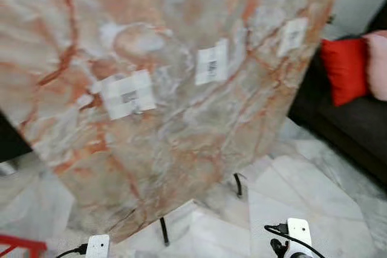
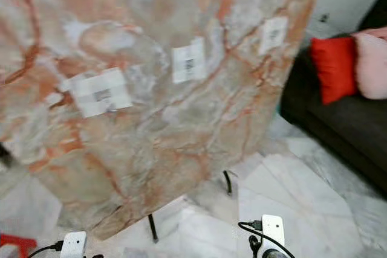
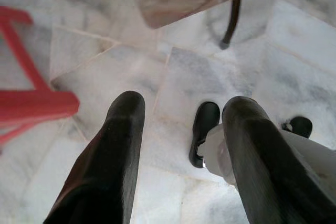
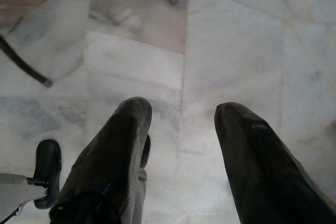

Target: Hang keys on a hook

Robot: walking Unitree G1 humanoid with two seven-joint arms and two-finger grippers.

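Both arms hang idle over the floor (image 4: 236, 51): left gripper (image 3: 178, 145) and right gripper (image 4: 181, 145) jaws released, empty. 3 hook pads, the nearest (image 1: 128, 93), face it on the marble board (image 1: 181, 149).

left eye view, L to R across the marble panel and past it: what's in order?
Large white label → middle white label → small white label → red cushion → pink cushion, both cushions on the dark sofa beside the marble panel.
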